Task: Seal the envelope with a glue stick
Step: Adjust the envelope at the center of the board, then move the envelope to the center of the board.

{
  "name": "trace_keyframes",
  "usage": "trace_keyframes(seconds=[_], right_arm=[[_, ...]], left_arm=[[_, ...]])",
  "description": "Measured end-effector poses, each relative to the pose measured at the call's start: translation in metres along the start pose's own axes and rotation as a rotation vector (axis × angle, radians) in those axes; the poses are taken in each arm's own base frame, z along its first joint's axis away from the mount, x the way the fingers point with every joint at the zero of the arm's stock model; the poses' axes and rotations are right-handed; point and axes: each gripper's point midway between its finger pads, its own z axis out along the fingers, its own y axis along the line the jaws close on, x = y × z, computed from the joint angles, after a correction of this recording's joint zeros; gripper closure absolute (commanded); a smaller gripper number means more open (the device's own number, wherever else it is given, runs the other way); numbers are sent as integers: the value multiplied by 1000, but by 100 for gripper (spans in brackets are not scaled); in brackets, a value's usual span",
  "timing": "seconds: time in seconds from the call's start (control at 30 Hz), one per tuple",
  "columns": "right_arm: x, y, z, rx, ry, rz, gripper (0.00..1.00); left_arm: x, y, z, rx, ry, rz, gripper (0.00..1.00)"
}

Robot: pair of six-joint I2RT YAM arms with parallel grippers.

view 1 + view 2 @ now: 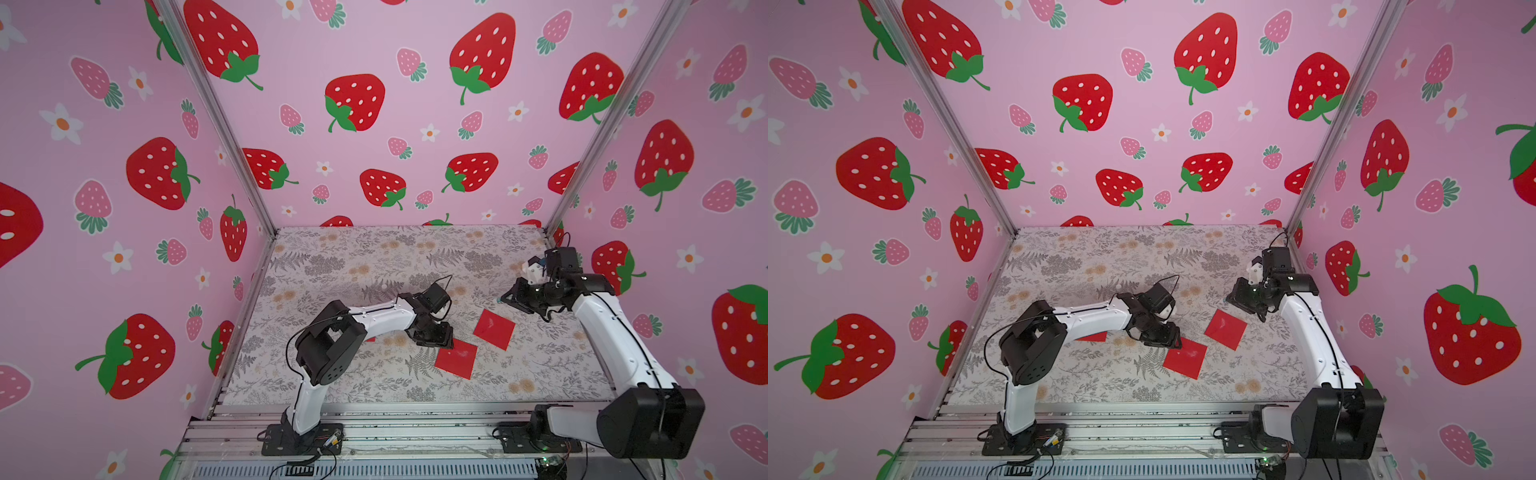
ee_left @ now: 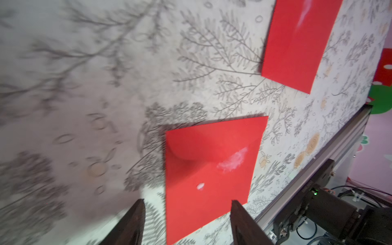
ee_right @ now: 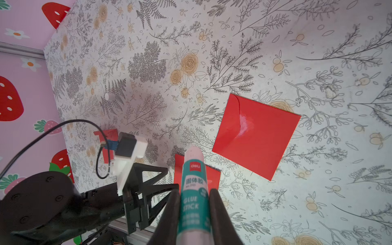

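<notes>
Two red envelopes lie flat on the floral table. Over a corner of the nearer envelope (image 1: 456,358) (image 1: 1185,358) (image 2: 207,169) stands my left gripper (image 1: 436,337) (image 1: 1168,338) (image 2: 187,201), open with nothing between its fingers. That envelope's flap is folded down, with a white glue smear at its tip. The farther envelope (image 1: 494,329) (image 1: 1225,329) (image 3: 256,137) (image 2: 297,42) also carries a glue smear. My right gripper (image 1: 505,298) (image 1: 1231,299) (image 3: 195,191) is shut on the glue stick (image 3: 194,184), white with a teal label, held above the table behind the farther envelope.
A third red piece (image 1: 1092,336) (image 3: 108,135) lies partly under the left arm. A small white round thing (image 3: 107,96) sits on the table further back. Pink strawberry walls close three sides. An aluminium rail (image 2: 318,152) runs along the table's front edge.
</notes>
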Motion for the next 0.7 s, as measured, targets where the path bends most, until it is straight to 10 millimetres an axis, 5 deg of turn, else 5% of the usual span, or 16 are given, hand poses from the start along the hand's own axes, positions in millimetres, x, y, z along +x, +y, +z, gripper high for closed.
trace_keyframes(seconds=[0.2,0.33,0.5,0.7], right_arm=[[-1,2,0,-10,-1,-2,100],[-1,4,2,-22,3,-2,100],[-3,6,4,-34,8,-1,100],[-6,8,2,-38,0,-5,100]], left_arm=[[-35,98,-96,-207,-247,-155,38],[-24,176,-135,-357,-322,-303,29],[9,244,-140,-443,-280,-474,28],[13,267,-120,-414,-235,-534,30]])
